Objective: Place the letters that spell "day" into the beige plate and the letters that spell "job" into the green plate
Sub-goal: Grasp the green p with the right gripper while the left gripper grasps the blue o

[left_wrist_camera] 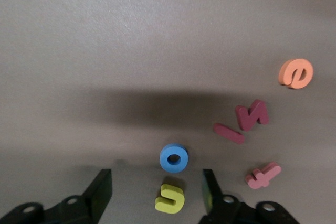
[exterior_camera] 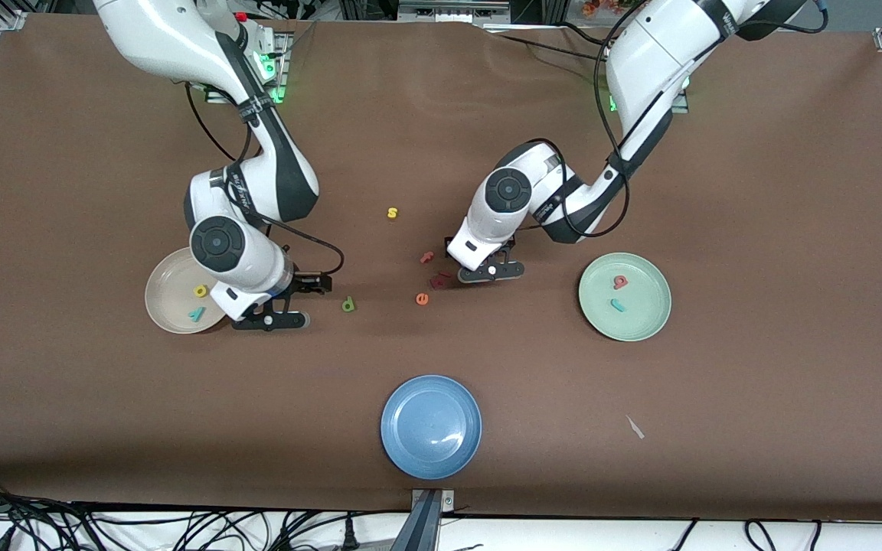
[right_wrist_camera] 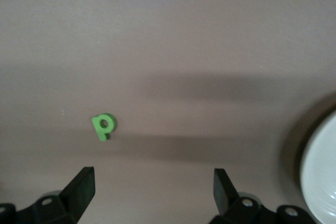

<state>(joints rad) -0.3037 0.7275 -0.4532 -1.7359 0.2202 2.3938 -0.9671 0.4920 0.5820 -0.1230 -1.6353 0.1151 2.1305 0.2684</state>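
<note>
Foam ring o [left_wrist_camera: 174, 158] between left gripper [left_wrist_camera: 156, 188] spread fingers; right gripper [right_wrist_camera: 153, 188] spread.

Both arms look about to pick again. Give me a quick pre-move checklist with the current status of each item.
1. Left end effector open above the table, blue o ahead of its fingers: ok.
2. Yellow letter lying between the left fingers, close to the o: not ok, wrong-pick risk.
3. Right end effector open, green d in view, clear of other letters: ok.
4. Beige plate holds yellow a and teal y: ok, d missing.
5. Green plate holds pink b and teal j: ok, o missing.
</note>
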